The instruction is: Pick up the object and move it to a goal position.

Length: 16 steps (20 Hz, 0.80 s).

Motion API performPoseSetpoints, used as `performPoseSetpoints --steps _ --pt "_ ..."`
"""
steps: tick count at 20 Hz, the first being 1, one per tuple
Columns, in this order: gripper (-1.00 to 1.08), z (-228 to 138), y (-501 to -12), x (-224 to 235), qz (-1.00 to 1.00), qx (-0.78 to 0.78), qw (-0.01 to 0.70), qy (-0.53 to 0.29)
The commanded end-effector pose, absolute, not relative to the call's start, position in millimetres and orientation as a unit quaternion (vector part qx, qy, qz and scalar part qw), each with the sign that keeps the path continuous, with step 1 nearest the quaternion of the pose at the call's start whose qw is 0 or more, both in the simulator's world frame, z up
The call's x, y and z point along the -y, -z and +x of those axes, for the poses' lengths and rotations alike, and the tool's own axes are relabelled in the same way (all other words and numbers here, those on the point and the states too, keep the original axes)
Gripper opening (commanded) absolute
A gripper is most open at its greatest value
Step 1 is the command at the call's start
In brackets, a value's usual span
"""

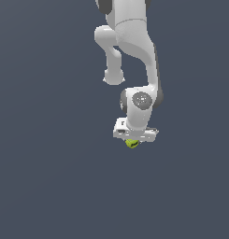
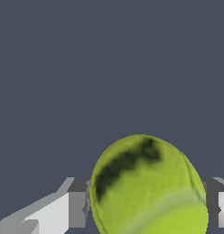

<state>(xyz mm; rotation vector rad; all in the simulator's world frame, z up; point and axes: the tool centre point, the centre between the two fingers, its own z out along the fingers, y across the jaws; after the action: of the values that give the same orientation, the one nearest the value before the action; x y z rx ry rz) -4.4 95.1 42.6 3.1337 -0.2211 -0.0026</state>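
Ball's (image 2: pixel 147 187) dark mark, both views.

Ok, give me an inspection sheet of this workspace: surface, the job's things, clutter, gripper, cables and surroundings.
Surface: plain dark grey-blue ground, no edges or markings visible.
Job's things: yellow-green tennis ball with a dark curved mark, sitting between the gripper's fingers; in the exterior view only its lower part shows under the white hand.
Clutter: nothing seen.
Gripper: gripper pointing down, one finger on each side of the ball and against it, so it looks shut on the ball; whether the ball is off the ground cannot be told.
Cables: nothing seen.
Surroundings: only the white Panda arm reaching down from the top of the exterior view; no goal marker seen.
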Motion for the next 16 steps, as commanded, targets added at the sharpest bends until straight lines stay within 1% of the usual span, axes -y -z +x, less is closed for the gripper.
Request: performPoseSetpoints --steps 1,9,16 --pt "-1.00 -5.3 -46.6 -92.8 0.998 0.070 0.000 0.000" --pt "-1.00 -19.2 -74.8 -72.8 0.998 0.070 0.000 0.000" --pt "-1.00 -41.8 -121.5 -39.6 0.997 0.071 0.000 0.000"
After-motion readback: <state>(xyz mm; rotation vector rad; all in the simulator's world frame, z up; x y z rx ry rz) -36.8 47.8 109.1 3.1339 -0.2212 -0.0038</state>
